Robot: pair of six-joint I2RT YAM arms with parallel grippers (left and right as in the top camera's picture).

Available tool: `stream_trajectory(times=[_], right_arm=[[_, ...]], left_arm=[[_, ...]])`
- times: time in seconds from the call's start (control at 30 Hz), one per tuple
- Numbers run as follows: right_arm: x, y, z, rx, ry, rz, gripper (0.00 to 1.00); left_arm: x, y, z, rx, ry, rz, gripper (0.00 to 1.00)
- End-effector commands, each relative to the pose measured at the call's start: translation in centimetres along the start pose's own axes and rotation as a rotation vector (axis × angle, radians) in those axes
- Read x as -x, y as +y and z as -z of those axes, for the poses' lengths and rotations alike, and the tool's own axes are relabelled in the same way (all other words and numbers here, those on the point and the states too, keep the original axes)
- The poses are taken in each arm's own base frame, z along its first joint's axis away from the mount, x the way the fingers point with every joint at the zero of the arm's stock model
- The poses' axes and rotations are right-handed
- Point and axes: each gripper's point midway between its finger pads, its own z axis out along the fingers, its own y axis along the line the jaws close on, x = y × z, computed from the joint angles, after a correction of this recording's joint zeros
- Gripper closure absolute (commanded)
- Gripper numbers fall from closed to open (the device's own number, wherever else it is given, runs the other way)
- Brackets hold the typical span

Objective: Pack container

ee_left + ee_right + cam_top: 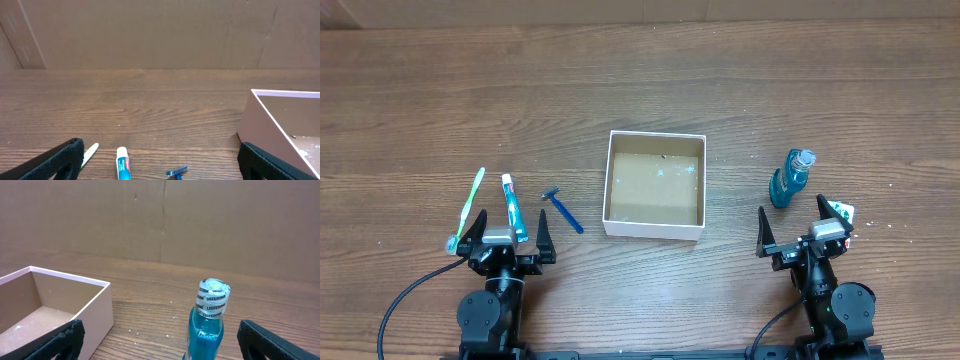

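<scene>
The container (652, 229), a shallow white-walled square box with a bare brown floor, sits at the table's middle. A green-white toothbrush (467, 208), a toothpaste tube (512, 207) and a blue razor (562, 211) lie left of it. A blue mouthwash bottle (791, 178) lies right of it. My left gripper (510, 222) is open and empty just in front of the toothpaste. The left wrist view shows the left gripper (160, 165), toothbrush (90, 151), toothpaste (123, 162) and razor (177, 173). My right gripper (792, 215) is open and empty in front of the bottle (207, 325).
A small white packet with green and red print (843, 211) lies beside my right gripper, partly hidden by it. A brown cardboard wall (165, 220) runs along the table's far edge. The box's wall shows in the left wrist view (260, 120) and the right wrist view (95, 310).
</scene>
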Motion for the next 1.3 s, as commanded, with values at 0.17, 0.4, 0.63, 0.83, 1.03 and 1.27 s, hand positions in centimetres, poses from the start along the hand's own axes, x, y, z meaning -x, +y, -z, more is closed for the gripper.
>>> stream_trajectory(times=[0.17, 0.4, 0.63, 0.83, 1.03, 1.27], right_arm=[[-0.1, 0.0, 0.0, -0.001, -0.005, 0.001, 0.00], [-0.1, 0.0, 0.0, -0.001, -0.005, 0.001, 0.00], [-0.1, 0.0, 0.0, -0.001, -0.006, 0.000, 0.00], [-0.1, 0.0, 0.0, -0.001, -0.008, -0.056, 0.00], [-0.1, -0.5, 0.0, -0.029, -0.008, -0.069, 0.00], [-0.1, -1.1, 0.0, -0.062, -0.010, -0.150, 0.00]], left_arm=[[0.2, 0.0, 0.0, -0.001, -0.011, -0.018, 0.00], [0.2, 0.0, 0.0, -0.001, -0.011, -0.018, 0.00], [0.2, 0.0, 0.0, -0.001, -0.011, -0.018, 0.00], [0.2, 0.0, 0.0, -0.001, -0.011, -0.018, 0.00], [0.2, 0.0, 0.0, -0.002, -0.011, -0.018, 0.00], [0.2, 0.0, 0.0, -0.001, -0.011, -0.018, 0.00]])
